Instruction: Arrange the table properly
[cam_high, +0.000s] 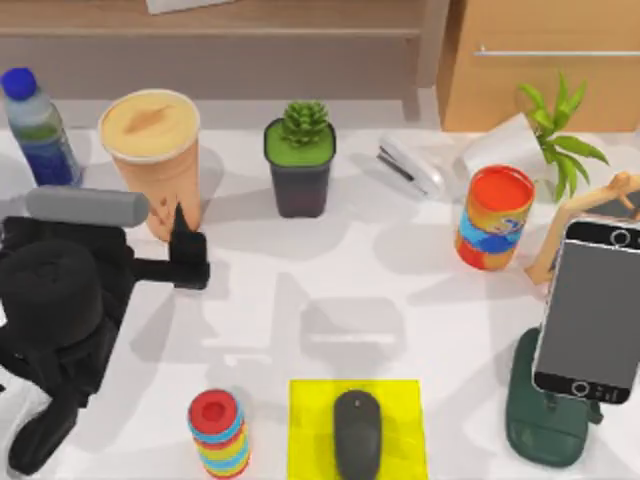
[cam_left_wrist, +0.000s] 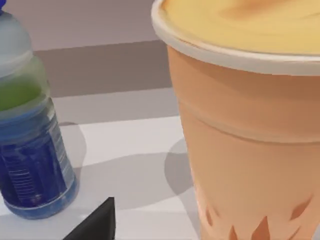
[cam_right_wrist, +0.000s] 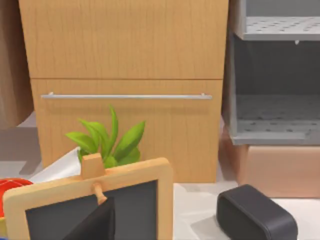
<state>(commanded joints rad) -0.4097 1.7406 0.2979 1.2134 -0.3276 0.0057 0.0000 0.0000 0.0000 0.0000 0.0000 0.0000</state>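
Note:
The white table (cam_high: 330, 270) carries many items. My left gripper (cam_high: 183, 235) is at the left, open, right beside the base of a tall orange cup (cam_high: 150, 150) with a cream lid. In the left wrist view one dark finger (cam_left_wrist: 97, 222) shows low between a blue water bottle (cam_left_wrist: 27, 150) and the orange cup (cam_left_wrist: 250, 150), which looms very close. In the right wrist view, a finger (cam_right_wrist: 97, 222) of my open right gripper stands in front of a small wooden-framed blackboard (cam_right_wrist: 90, 205).
Back row: blue bottle (cam_high: 35, 125), potted succulent (cam_high: 300, 155), stapler (cam_high: 410, 165), printed can (cam_high: 493, 215), leafy plant (cam_high: 560, 130). At the right, a phone (cam_high: 590, 310) on a green stand (cam_high: 545, 430). In front, a mouse (cam_high: 357, 435) on a yellow mat (cam_high: 310, 400) and a striped can (cam_high: 218, 432). Wooden cabinet (cam_right_wrist: 125, 50) behind.

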